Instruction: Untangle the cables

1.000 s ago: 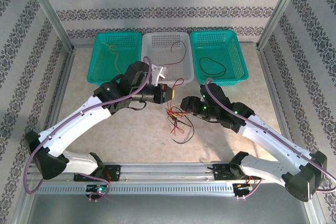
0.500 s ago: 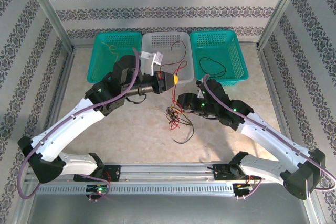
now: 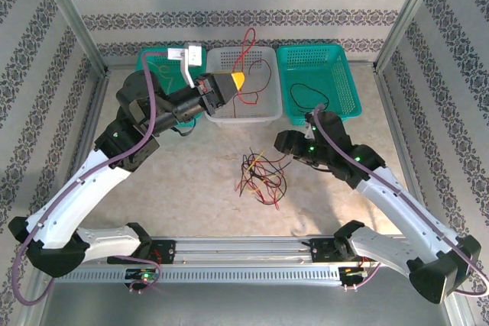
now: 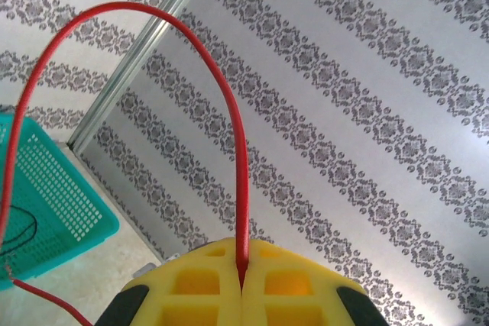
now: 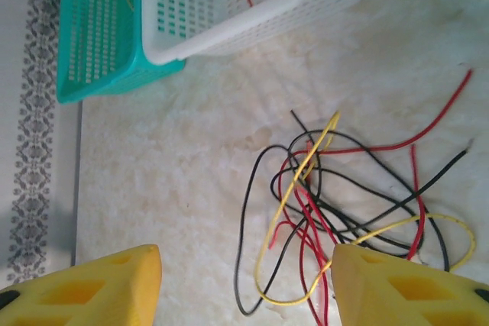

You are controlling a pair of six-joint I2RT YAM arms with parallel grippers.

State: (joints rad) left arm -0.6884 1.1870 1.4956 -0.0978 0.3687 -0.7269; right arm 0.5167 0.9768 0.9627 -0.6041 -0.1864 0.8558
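Tangle of cables (image 3: pixel 261 176) lies mid-table, in front of the three baskets and apart from them: red, black and yellow strands looped through one another, loose ends sticking out toward the near side. Count uncertain; there are several of each colour in the right wrist view, and the crossings are too dense to follow. One red cable (image 3: pixel 246 45) is clear of the heap. It arcs high above the white basket (image 3: pixel 256 116), one end hanging down inside it, the other run pinched in the left gripper (image 3: pixel 238 82), whose yellow fingers (image 4: pixel 214 253) are clamped on it with no gap. That gripper hangs over the white basket's left part, raised well off the table (image 3: pixel 176 188). Right gripper (image 3: pixel 281 143) is held well above the table, just right of the tangle, jaws parted, nothing between them; not touching the strands as far as can be told. Sorted already, by the look: a yellow cable (image 3: pixel 163 71) in the left green basket (image 3: pixel 151 57), a black cable (image 3: pixel 309 95) looped in the right green basket (image 3: pixel 344 112), red going to the white one. Judgement: early-to-middle stage. A few strands are out by colour, but the bulk of the knot sits unpicked on the table. Left to do: drop the held red strand, then work the heap apart one strand at a time.
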